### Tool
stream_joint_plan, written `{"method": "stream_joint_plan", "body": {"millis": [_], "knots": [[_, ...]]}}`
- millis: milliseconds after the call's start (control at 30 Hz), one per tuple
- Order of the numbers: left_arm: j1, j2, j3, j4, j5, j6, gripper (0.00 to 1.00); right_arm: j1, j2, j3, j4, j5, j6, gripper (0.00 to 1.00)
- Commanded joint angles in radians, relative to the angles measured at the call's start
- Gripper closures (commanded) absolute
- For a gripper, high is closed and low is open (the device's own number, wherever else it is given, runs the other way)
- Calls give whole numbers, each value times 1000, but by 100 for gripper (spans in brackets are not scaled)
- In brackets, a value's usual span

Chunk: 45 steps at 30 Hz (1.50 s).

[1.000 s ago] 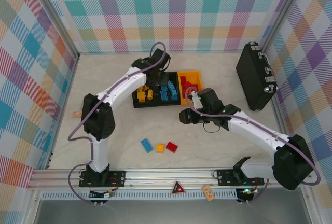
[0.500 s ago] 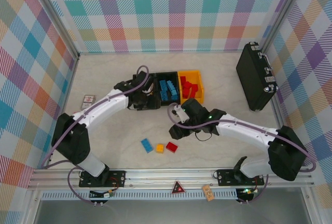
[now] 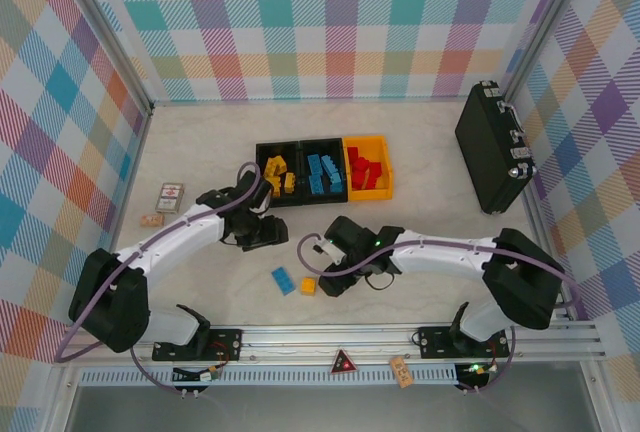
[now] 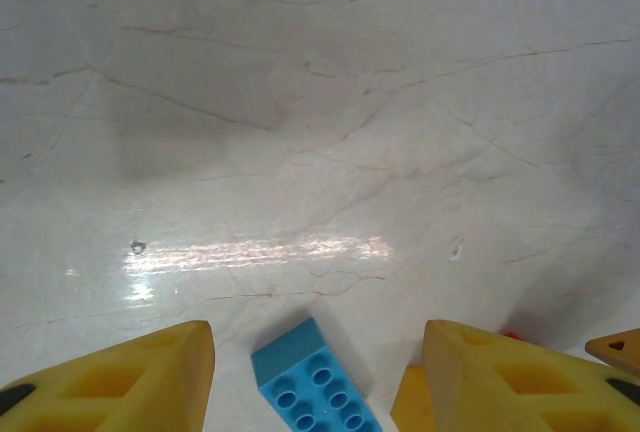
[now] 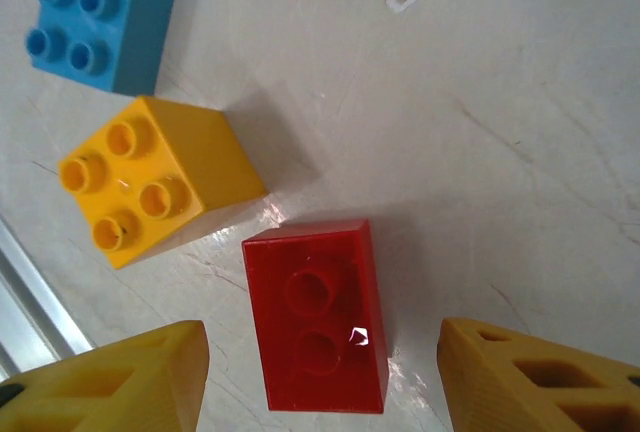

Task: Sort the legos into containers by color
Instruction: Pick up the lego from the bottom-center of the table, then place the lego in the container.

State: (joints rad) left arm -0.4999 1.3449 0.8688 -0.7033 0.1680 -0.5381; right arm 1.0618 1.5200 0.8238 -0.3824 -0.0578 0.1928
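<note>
1. Red brick [image 5: 318, 314] lies lower centre of the frame, untouched between my right gripper's [image 5: 320, 352] wide-spread jaws.
2. I judge it rigid, light and glossy; I'd pinch its flat long sides.
3. Left gripper [image 4: 315, 337] gapes, empty, above the blue brick [image 4: 315, 387].

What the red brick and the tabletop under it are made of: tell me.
Small red rectangular brick: glossy moulded plastic, judging by sharp highlight and crisp edges. Pale veined tabletop: polished marble or marble-print laminate; its sheen fits either.
</note>
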Motion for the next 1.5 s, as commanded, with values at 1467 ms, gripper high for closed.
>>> {"method": "stream_joint_plan", "body": {"millis": [1467], "knots": [[-119, 182, 198, 291, 94, -113, 43, -564, 57, 404, -218, 80, 193, 65]]}}
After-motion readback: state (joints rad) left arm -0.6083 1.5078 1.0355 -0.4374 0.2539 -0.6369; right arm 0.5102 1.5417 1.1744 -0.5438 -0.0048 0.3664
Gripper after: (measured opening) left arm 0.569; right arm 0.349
